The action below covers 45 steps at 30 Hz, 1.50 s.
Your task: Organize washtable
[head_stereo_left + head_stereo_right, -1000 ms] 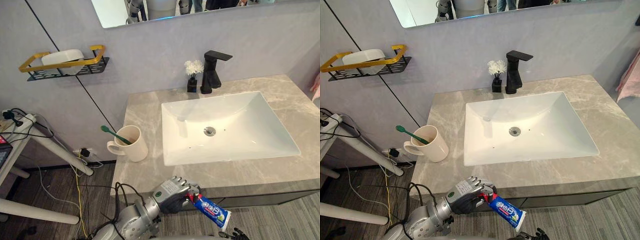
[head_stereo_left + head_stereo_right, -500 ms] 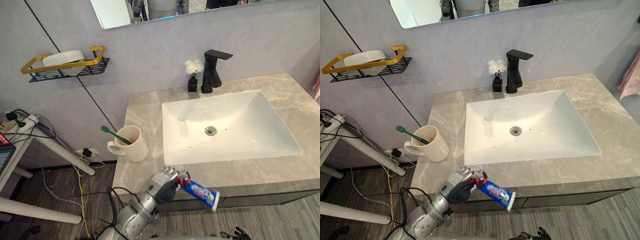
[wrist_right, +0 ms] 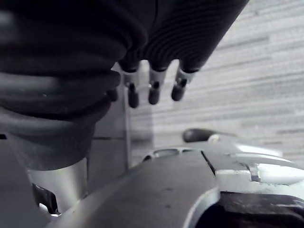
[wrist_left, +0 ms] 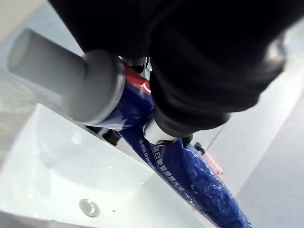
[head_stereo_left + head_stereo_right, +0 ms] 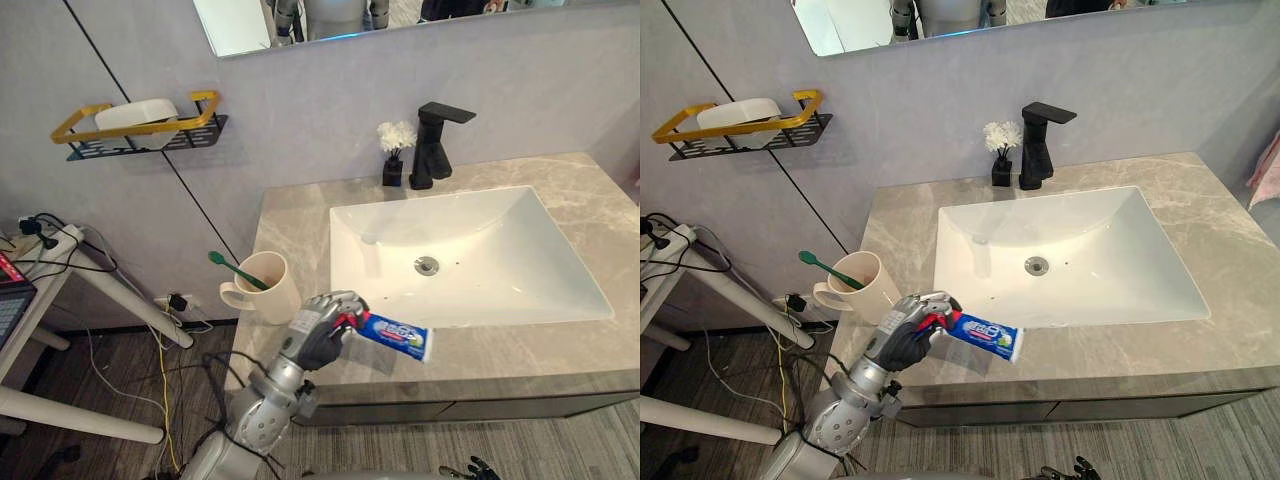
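Left hand fingers curled tight round the toothpaste tube near its cap, held over the surface front edge, betw. mug w/ toothbrush & sink. My right hand hangs loose-fingered above the floor. Black tap and wall shelf at the back.

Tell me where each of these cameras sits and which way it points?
Left eye view: on the head, looking down at the washtable and sink; the left hand holds the toothpaste tube.
Right eye view: beside it, same scene, same arm.
Left wrist view: on the left wrist, looking along that hand at tube and sink.
Right wrist view: on the right wrist, facing the floor; the right hand hangs open.
Shared: tube and sink.
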{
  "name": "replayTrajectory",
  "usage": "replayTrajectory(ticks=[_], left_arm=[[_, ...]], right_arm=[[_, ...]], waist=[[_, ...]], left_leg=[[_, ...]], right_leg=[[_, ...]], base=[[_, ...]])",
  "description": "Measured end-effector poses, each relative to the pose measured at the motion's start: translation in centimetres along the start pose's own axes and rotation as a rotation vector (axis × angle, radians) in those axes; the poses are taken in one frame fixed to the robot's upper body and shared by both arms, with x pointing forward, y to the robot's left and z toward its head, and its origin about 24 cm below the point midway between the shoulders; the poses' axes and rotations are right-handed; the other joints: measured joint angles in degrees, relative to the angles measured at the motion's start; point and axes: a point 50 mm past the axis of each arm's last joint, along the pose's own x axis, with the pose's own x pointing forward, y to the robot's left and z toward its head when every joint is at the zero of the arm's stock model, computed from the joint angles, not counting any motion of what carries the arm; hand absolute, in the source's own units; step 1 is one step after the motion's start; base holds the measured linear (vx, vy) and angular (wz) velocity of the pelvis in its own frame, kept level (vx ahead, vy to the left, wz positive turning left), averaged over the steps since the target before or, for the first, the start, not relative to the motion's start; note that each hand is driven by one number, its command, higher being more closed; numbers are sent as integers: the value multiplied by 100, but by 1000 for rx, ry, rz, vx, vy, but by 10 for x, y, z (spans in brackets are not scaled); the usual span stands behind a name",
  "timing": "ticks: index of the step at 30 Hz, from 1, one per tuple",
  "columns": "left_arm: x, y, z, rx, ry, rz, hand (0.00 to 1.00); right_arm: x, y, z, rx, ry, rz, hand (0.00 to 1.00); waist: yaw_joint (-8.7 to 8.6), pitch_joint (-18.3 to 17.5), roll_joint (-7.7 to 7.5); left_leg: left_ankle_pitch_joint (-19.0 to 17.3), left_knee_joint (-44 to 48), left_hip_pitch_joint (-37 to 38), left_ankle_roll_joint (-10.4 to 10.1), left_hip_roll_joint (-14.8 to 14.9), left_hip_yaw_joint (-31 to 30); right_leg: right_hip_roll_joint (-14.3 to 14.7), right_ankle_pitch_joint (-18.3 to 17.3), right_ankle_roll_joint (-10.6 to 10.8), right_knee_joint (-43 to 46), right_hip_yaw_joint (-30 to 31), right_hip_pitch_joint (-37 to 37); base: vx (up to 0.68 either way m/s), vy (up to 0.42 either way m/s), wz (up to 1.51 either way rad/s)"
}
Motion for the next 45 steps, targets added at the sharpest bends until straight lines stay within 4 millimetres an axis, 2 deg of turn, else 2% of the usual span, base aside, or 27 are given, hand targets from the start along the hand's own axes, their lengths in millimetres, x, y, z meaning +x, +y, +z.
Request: replayTrajectory(ticks=[5, 12, 18, 21, 25, 27, 29, 32, 34, 35, 36, 38, 41, 45], left_arm=[[23, 0, 23, -57, -143, 15, 100], [46, 0, 51, -190, -293, 13, 100], [66, 0, 57, -272, -328, 0, 100], [76, 2, 56, -268, -330, -2, 100], [87, 7, 55, -277, -324, 24, 100], [91, 16, 52, -260, -318, 59, 100], [98, 25, 47, -233, -305, 84, 100], [101, 34, 44, -216, -297, 117, 100], [104, 41, 44, -200, -298, 145, 100], [105, 43, 44, -196, -299, 150, 100], [108, 48, 44, -171, -302, 174, 100], [107, 54, 39, -147, -282, 208, 100], [107, 61, 35, -135, -261, 236, 100], [107, 62, 34, -135, -258, 239, 100]], right_arm=[[-1, 0, -5, 14, 16, -2, 0], [-2, 0, -6, 33, 19, -2, 0], [-3, 1, -6, 54, 7, -1, 0], [-4, 3, -4, 100, -16, -1, 0], [-10, 5, 1, 142, -83, 6, 0], [-20, 8, 18, 156, -200, 40, 0], [-35, 14, 47, 139, -369, 111, 0], [-54, 15, 79, 119, -542, 163, 0], [-90, 7, 117, 128, -777, 223, 0], [-100, 5, 125, 133, -837, 243, 0], [-124, -4, 144, 163, -978, 288, 0], [-148, -17, 161, 212, -1126, 319, 0], [-169, -34, 175, 281, -1283, 344, 0], [-175, -39, 186, 390, -1365, 376, 0]], waist=[[-17, -54, -16], [-40, -107, -42], [-56, -146, -80], [-169, -151, -119], [-198, -174, -246], [-217, -169, -305], [-248, -135, -420], [-316, -146, -584], [-346, -123, -648], [-345, -108, -681], [-334, -91, -751], [-340, -82, -822], [-339, -89, -842], [-336, -92, -830]], left_leg=[[-1, 4, 21, -1, 12, 100], [-3, -2, 71, -2, 36, 336], [-89, -2, 161, -17, 94, 770], [-124, -3, 217, -27, 112, 1109], [-163, -4, 360, -41, 124, 1586], [-246, 0, 468, -65, 138, 1876], [-339, 24, 602, -67, 133, 2123], [-456, 188, 593, -66, 128, 2292], [-490, 222, 623, -44, 93, 2402], [-492, 226, 629, -42, 88, 2412], [-493, 240, 629, -40, 89, 2426], [-494, 267, 628, -40, 96, 2436], [-498, 278, 626, -39, 92, 2418], [-497, 290, 615, -38, 93, 2340]], right_leg=[[4, 10, 0, 3, 135, -34], [26, 60, -6, 8, 383, -106], [74, 127, -9, 33, 772, -336], [119, 202, -12, 35, 1121, -496], [186, 293, -1, 58, 1637, -645], [244, 338, 0, 79, 1916, -730], [286, 392, 36, 77, 2169, -744], [284, 439, 72, 79, 2363, -806], [272, 478, 112, 77, 2489, -826], [270, 482, 116, 80, 2503, -825], [273, 495, 124, 81, 2527, -830], [278, 502, 124, 81, 2544, -828], [267, 507, 131, 83, 2533, -816], [249, 509, 136, 82, 2455, -778]], base=[[-11, 2, -8], [-2, 6, -17], [-40, 11, -38], [-13, 11, -64], [0, 11, -69], [-33, 15, -71], [-53, 12, -58], [-57, 9, -40], [-47, 5, -25], [-35, -4, -9], [-22, -12, -6], [-21, -30, -5], [-5, -12, 0], [-24, -25, 9]])
